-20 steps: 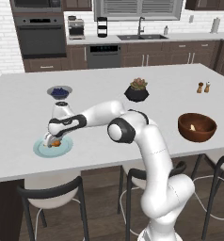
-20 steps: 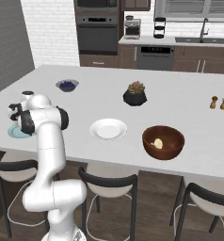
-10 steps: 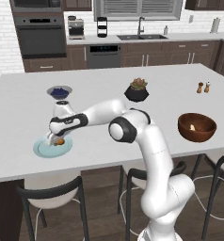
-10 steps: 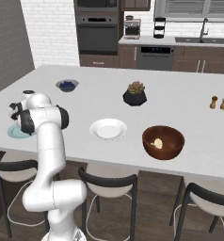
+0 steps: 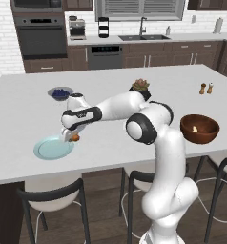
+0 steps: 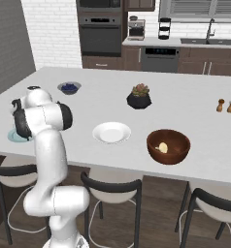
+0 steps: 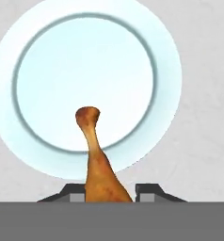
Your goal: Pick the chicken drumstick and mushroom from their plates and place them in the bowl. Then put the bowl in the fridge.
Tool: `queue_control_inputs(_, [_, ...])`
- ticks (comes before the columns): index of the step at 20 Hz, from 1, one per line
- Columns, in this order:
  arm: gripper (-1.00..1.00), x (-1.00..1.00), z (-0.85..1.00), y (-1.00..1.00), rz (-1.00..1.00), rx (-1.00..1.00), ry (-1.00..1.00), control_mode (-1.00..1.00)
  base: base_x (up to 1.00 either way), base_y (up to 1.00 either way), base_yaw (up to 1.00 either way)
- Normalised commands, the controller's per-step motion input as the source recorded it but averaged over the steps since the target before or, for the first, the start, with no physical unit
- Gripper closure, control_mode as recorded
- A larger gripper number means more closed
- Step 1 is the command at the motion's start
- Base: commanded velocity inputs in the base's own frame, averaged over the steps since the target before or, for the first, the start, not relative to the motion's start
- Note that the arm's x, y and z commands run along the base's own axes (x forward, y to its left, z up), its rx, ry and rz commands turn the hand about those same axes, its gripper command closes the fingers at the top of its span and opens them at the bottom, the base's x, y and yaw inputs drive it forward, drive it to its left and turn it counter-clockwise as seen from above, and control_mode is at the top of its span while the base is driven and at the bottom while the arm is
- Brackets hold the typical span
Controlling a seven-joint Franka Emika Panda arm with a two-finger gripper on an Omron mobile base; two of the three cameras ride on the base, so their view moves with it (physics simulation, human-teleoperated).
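blue plate under gripper-held chicken drumstick; berry bowl near.

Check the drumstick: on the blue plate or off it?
Off it. The gripper is shut on the drumstick, which hangs above the bare blue plate; in the left base view it sits clear of the plate's edge.

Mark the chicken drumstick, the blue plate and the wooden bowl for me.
chicken drumstick [image 7: 99, 164], hand view, on the meaty middle between the fingers.
blue plate [image 5: 48, 148], left base view, on its bare centre.
wooden bowl [image 6: 173, 141], right base view, on the inner wall beside the mushroom.
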Motion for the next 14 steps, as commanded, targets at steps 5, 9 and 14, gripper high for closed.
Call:
queue_control_inputs(5, [1.00,-0.29,0.74,-1.00,-0.10,0.00,-0.12,-1.00,0.00,0.00,0.00])
queue_control_inputs(9, [1.00,0.01,0.61,-1.00,-0.20,0.00,-0.02,-1.00,0.00,0.00,0.00])
queue_control_inputs(14, [1.00,0.00,0.42,-1.00,-0.19,-0.01,0.00,-1.00,0.00,0.00,0.00])
